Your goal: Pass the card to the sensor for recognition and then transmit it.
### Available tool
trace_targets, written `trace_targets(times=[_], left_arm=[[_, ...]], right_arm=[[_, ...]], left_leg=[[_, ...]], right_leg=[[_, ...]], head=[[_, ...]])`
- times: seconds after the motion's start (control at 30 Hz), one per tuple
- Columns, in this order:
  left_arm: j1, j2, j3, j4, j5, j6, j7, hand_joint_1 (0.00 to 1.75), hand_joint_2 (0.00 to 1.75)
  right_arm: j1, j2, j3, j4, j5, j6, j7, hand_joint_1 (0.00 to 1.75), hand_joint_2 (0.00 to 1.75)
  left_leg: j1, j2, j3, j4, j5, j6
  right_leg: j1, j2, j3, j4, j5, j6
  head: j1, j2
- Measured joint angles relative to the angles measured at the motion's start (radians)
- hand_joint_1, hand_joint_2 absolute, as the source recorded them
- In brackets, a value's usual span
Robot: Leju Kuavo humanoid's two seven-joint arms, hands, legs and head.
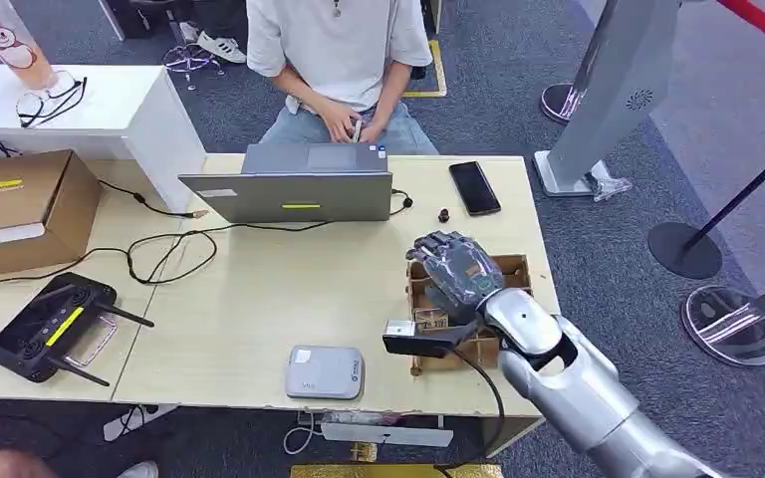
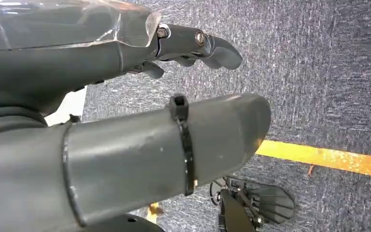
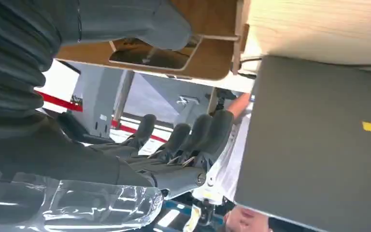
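My right hand (image 1: pixel 458 267) hovers over a small open wooden box (image 1: pixel 516 270) near the table's right edge. Its fingers are spread and I see nothing in them. In the right wrist view the fingers (image 3: pixel 188 137) are bent and the thumb (image 3: pixel 140 24) lies close to the wooden box (image 3: pixel 207 58). I cannot make out a card. The flat grey sensor (image 1: pixel 325 371) lies near the table's front edge, to the left of the box. My left hand (image 2: pixel 174 101) hangs over grey carpet, holding nothing, with its fingers apart.
A grey laptop (image 1: pixel 294 189) stands at the table's far side with a person (image 1: pixel 339 50) seated behind it. A black phone (image 1: pixel 474 187) lies to its right. A cardboard box (image 1: pixel 20 204), a black controller (image 1: pixel 55 329) and cables occupy the left.
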Motion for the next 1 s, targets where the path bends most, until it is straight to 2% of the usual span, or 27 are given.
trace_targets(times=[0.47,1.0], left_arm=[[0.0,0.0,0.0,0.0,0.001,0.0,0.002,0.0,0.0],[0.0,0.0,0.0,0.0,0.0,-0.001,0.002,0.0,0.0]], right_arm=[[0.002,-0.002,-0.01,0.051,-0.003,-0.018,0.008,0.79,1.75],[0.035,-0.023,-0.043,0.034,0.002,-0.024,0.029,0.79,1.75]], left_leg=[[0.0,0.0,0.0,0.0,0.0,0.0],[0.0,0.0,0.0,0.0,0.0,0.0]], right_leg=[[0.0,0.0,0.0,0.0,0.0,0.0],[0.0,0.0,0.0,0.0,0.0,0.0]], head=[[0.0,0.0],[0.0,0.0]])
